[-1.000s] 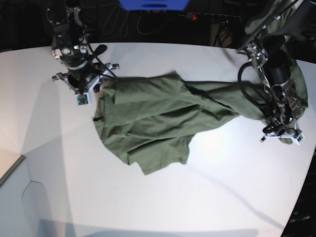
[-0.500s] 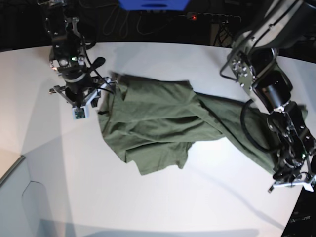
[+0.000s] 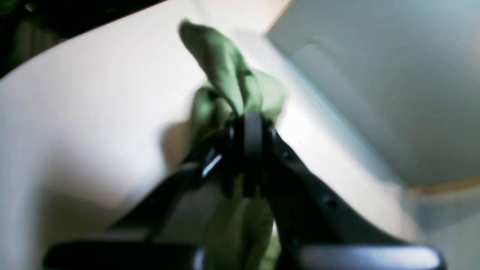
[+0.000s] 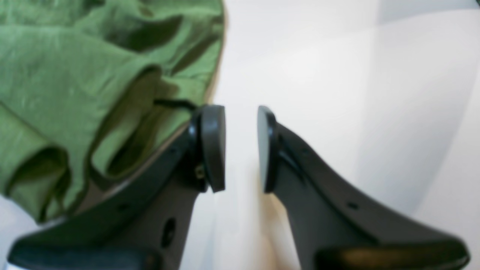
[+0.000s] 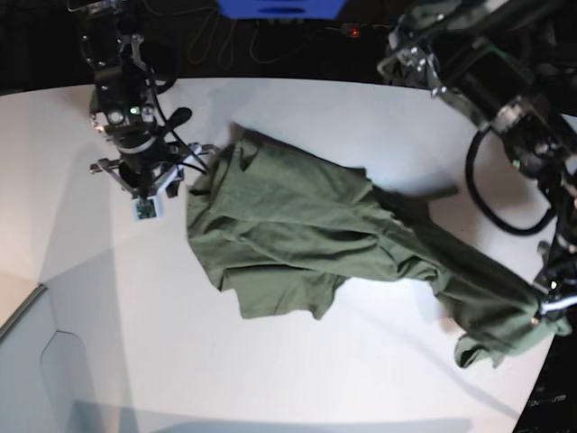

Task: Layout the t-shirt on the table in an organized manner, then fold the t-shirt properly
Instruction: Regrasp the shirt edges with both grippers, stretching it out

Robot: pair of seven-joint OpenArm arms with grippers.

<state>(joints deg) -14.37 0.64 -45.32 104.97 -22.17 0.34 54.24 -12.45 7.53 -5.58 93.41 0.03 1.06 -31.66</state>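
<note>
The left pincer [image 5: 544,307] is clenched on a bunched end of the t-shirt [image 5: 297,225], at the base view's right edge near the tabletop's [image 5: 270,361] rim. In the left wrist view its 2 pads [image 3: 252,150] press together with green cloth squeezed between them, one fold sticking up above the tips and more hanging below.

The white tabletop fills most of the base view. The t-shirt lies across it as 1 long rumpled band: a wide crumpled mass toward the middle and left, narrowing to a stretched strip that runs to the left pincer, with a small flap drooping beneath the grip.

The right pincer [image 5: 149,185] stands at the other end, just beside the shirt's left edge. In the right wrist view [image 4: 242,148] it is released, with bare tabletop showing through the gap between its 2 pads [image 4: 213,146]; the green cloth lies to one side, and whether it touches the outer finger is unclear.
</note>
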